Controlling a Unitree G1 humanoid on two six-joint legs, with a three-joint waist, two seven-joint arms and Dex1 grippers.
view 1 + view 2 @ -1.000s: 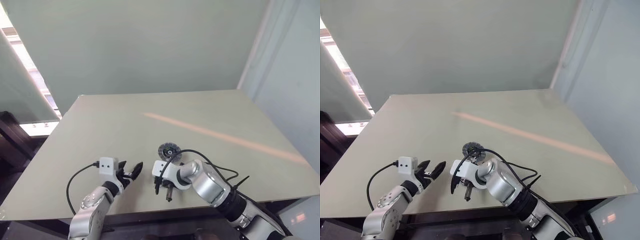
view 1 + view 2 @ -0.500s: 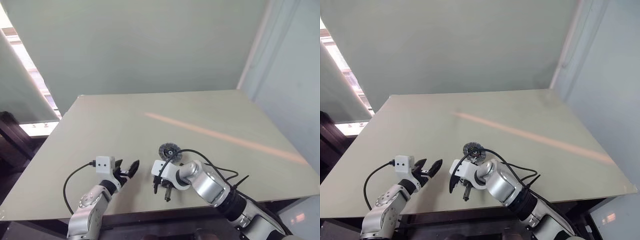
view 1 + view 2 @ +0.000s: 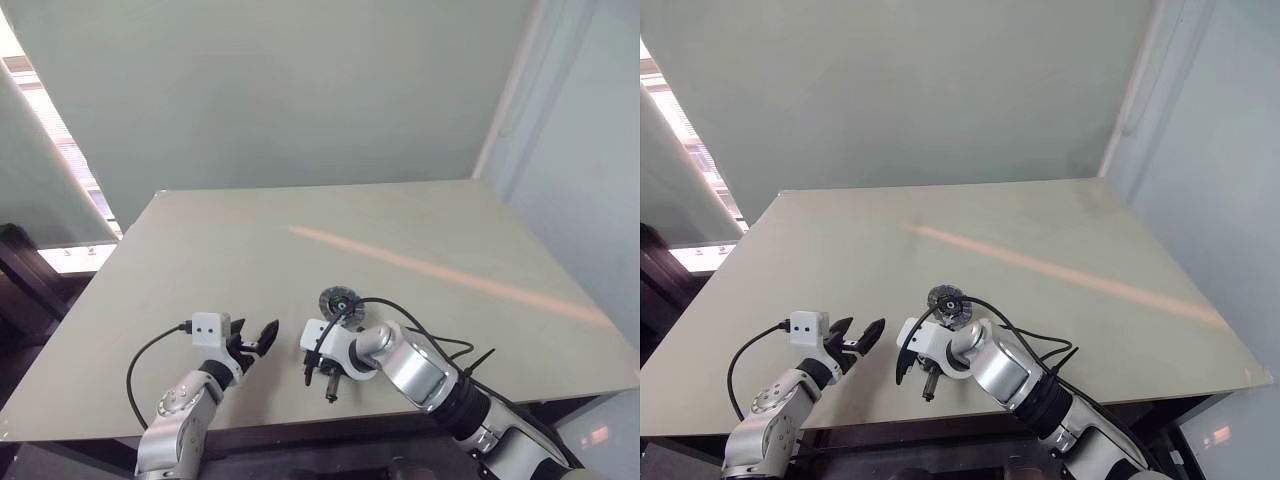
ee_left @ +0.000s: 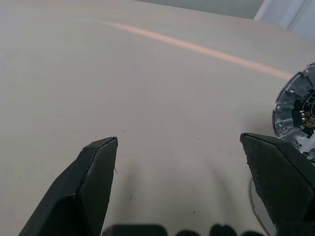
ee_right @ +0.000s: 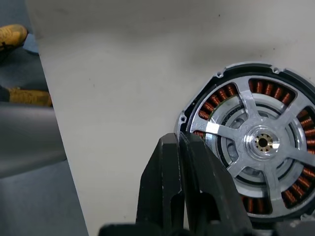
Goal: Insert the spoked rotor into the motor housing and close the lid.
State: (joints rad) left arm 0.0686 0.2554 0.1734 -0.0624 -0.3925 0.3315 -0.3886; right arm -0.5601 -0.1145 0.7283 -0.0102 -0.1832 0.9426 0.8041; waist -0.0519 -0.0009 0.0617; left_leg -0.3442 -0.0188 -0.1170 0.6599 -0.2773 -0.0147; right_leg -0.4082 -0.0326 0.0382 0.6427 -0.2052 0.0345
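The motor housing (image 5: pixel 290 91) is held up, tilted, near the table's front edge, its copper windings ringing a silver centre. The spoked rotor (image 5: pixel 259 142) sits inside it, hub in the middle. My right gripper (image 5: pixel 181 140) is shut, and its tips hold the housing's rim beside one spoke; in the head view it (image 3: pixel 310 372) points down and left. The lid (image 3: pixel 340 300), with a pale ribbed edge and dark centre, lies on the table just beyond the right wrist, and its edge (image 4: pixel 295 110) shows past the left gripper. My left gripper (image 3: pixel 258 338) hovers open and empty over bare table (image 4: pixel 178 139).
The table's front edge (image 5: pixel 64 147) runs close to the housing, with floor and yellow shoes (image 5: pixel 12 37) beyond it. Black cables (image 3: pixel 440 345) loop over the right forearm. An orange stripe of light (image 3: pixel 450 275) crosses the wide tabletop behind.
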